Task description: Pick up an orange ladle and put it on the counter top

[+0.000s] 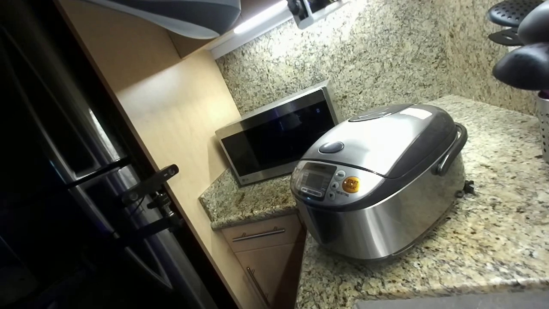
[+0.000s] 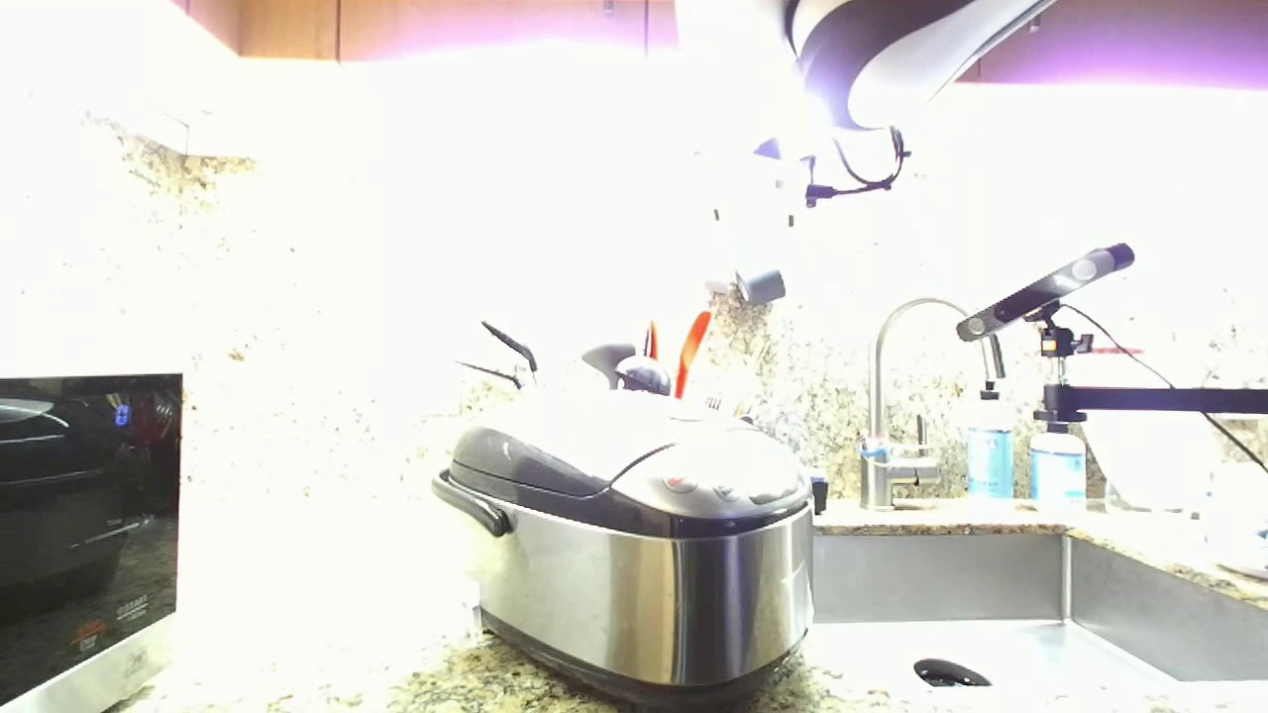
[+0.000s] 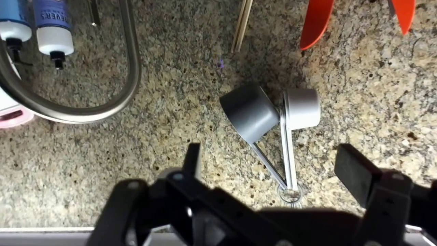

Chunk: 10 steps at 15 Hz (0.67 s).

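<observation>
Two bright orange utensil ends show in the wrist view, whose picture stands upside down: a broader one (image 3: 317,24) and a narrower one (image 3: 404,15) at its top edge. In an exterior view they stand up behind the rice cooker, the broader (image 2: 691,352) beside the narrower (image 2: 651,340). I cannot tell which is the orange ladle; their lower parts are hidden. My gripper (image 3: 269,157) is open and empty, facing the granite wall above the utensils. In an exterior view it is washed out by glare. The speckled granite counter top (image 1: 497,231) lies under the rice cooker.
Grey measuring cups (image 3: 252,112) hang on the wall between the finger lines. A rice cooker (image 1: 377,184) stands on the counter. Black utensils (image 1: 521,66) rise from a perforated metal holder (image 1: 544,124). A faucet (image 2: 877,396), soap bottles (image 2: 991,460) and a microwave (image 1: 279,133) stand around.
</observation>
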Each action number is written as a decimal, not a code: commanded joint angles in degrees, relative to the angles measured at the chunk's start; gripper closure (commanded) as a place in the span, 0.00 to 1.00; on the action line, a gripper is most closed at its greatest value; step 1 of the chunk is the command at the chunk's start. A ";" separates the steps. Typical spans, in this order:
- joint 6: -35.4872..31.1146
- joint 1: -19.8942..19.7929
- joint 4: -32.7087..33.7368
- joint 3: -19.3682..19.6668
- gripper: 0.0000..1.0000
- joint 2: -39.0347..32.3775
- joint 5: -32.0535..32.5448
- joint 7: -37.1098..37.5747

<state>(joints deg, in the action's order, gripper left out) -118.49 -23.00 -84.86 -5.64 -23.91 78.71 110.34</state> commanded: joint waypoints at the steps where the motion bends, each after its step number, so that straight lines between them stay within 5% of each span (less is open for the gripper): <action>1: 0.77 5.87 6.91 6.68 0.00 -3.87 -5.94 -9.21; 5: -0.88 8.83 5.95 11.09 0.00 -3.63 -8.94 -10.80; 10: -0.86 8.94 7.31 11.56 0.00 -4.77 -9.53 -11.66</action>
<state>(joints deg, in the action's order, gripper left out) -118.48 -16.43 -77.72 2.60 -28.55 70.82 99.18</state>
